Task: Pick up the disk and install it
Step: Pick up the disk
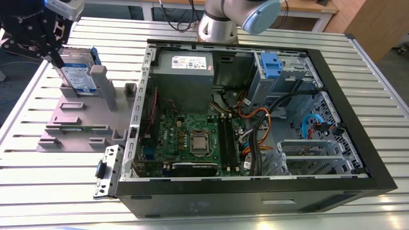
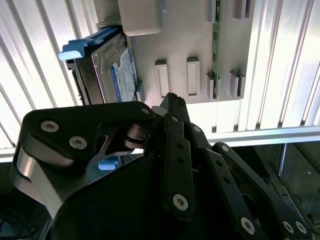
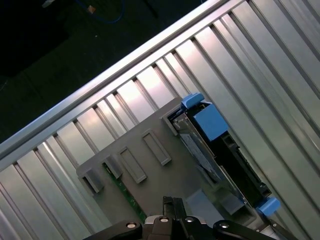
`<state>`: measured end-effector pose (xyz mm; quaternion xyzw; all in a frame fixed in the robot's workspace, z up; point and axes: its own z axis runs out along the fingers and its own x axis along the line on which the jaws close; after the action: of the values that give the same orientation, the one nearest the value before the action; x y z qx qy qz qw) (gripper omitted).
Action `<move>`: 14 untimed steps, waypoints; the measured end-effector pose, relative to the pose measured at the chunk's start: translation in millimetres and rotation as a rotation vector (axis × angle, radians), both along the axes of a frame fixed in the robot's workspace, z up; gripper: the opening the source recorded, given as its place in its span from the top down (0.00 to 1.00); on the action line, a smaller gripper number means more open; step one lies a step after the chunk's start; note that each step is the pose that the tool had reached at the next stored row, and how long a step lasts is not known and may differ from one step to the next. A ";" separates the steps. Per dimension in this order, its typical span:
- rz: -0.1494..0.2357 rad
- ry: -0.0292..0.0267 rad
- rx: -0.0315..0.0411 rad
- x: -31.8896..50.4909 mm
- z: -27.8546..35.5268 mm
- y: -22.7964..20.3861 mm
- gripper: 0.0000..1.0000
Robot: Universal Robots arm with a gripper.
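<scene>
Progress: we are finding the task at its opening stage. The disk is standing on edge in the grey stand, at the stand's far end, towards the table's far corner on the exterior view's left. It is not yet lifted and not yet installed.

The gripper is hanging just beside the disk's upper edge, on the side facing the table's edge at the exterior view's left. In the first wrist view we are reading the claw as pressed together and carrying nothing, with the disk lying apart from its tips. We are judging both steps outstanding: the pick-up and the fitting into the open computer case, which is occupying the middle of the table.

Count: we are recording one disk, one gripper, one stand and one open case. Inside the case we are noting one grey power-supply box at its far wall and one blue fitting in the bay near its far corner on the exterior view's right. One green memory strip is lying in a slot near the stand's near end.
</scene>
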<state>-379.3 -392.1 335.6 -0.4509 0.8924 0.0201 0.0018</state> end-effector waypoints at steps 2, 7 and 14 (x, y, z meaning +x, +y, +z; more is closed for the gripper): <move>0.002 0.0000 0.0000 0.0 0.0 0.0 0.89; 0.010 0.0000 0.0000 0.0 0.0 0.0 0.89; 0.027 0.0000 0.0000 0.0 0.0 0.0 0.89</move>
<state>-379.3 -392.1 335.6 -0.4630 0.8862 0.0202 0.0015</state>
